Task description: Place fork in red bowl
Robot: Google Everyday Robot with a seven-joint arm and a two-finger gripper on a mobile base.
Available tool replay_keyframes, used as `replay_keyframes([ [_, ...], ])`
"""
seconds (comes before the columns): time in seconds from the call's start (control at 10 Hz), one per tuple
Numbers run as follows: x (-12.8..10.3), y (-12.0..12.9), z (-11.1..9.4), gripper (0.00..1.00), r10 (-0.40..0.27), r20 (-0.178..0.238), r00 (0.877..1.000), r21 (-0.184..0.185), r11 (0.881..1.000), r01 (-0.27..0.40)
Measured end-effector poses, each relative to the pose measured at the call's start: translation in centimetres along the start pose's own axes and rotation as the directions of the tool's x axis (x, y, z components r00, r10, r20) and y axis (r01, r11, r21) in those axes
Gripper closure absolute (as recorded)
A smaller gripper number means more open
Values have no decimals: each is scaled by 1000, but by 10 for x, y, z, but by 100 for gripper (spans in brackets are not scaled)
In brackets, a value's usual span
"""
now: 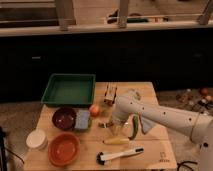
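The red bowl (64, 148) is wide, shallow and orange-red, and stands at the table's front left with nothing in it. A small slim dark brown piece, which seems to be the fork (104, 124), lies on the table's middle, just right of a blue sponge. My gripper (113, 128) hangs at the end of the white arm (165, 119). It points down over the table, right beside the fork. The arm's wrist hides part of that spot.
On the wooden table (155, 150) are a dark maroon bowl (65, 118), the blue sponge (82, 119), a white cup (36, 139), a green tray (69, 89), a red fruit (94, 110), a wooden block (110, 93), a green pepper (134, 127), a yellow oblong item (116, 141) and a white-handled brush (120, 154).
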Motion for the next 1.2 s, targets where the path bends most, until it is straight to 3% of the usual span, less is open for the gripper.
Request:
replay_keyframes([
  [0.5,5,-3,2,44,8,11,1000,-18,1000,-7],
  [0.8,6,-9,2,68,11,17,1000,-29,1000,-11],
  [1.0,7,-13,2,91,9,14,1000,-35,999,-9],
  [1.2,7,-8,4,100,14,13,1000,-39,999,-13],
])
